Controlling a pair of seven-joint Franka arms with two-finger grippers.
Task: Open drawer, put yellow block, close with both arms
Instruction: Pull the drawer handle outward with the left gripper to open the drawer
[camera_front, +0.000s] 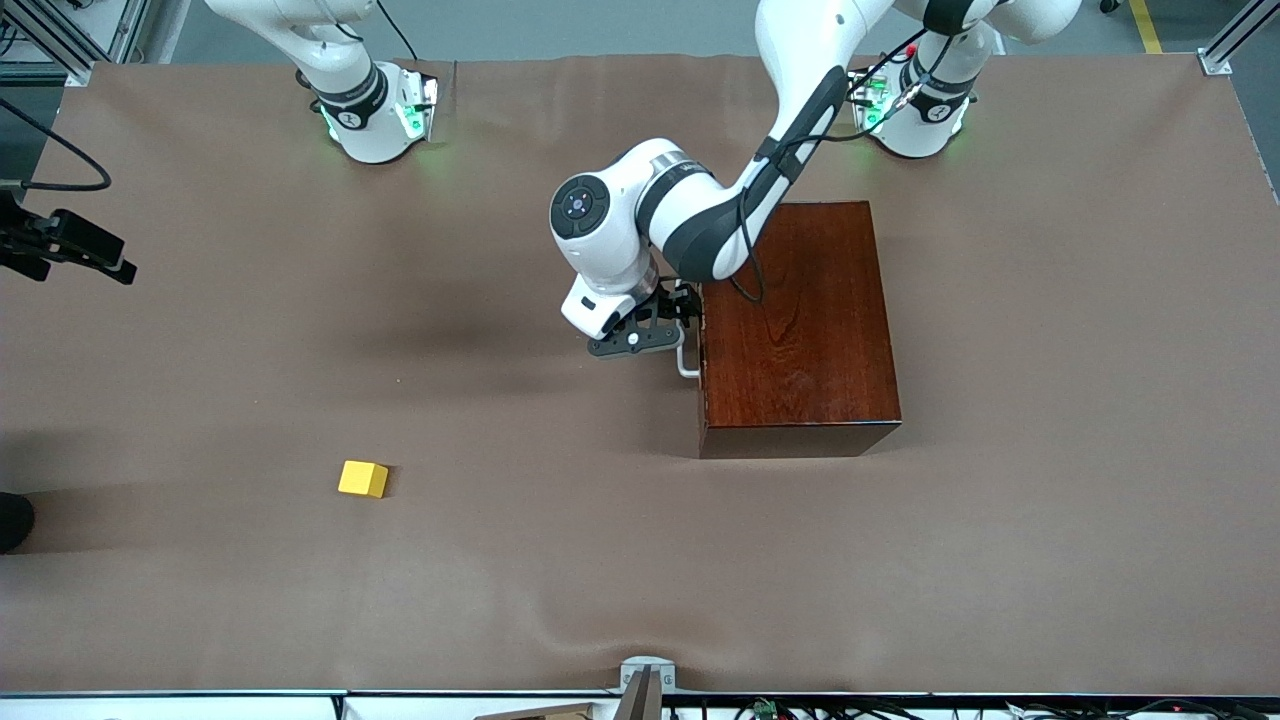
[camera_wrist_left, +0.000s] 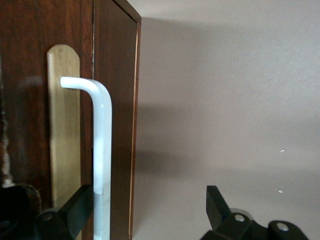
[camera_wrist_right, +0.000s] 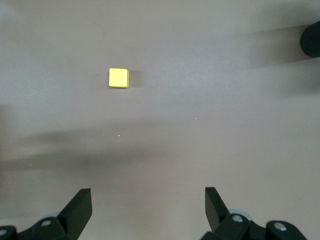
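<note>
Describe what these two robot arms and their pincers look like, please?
Both arms are glossy white, built of rounded segments with dark grey bands at the joints. The left arm has a round dark cap with a blue dot and a black cable along it. Green lights glow at both bases. The left gripper and right gripper have black wedge-shaped fingers.

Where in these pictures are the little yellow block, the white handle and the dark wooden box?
yellow block (camera_front: 362, 478): front view, on its top face.
white handle (camera_wrist_left: 102, 150): left wrist view, on the bar's straight stretch.
dark wooden box (camera_front: 800, 320): front view, on its glossy top.
</note>
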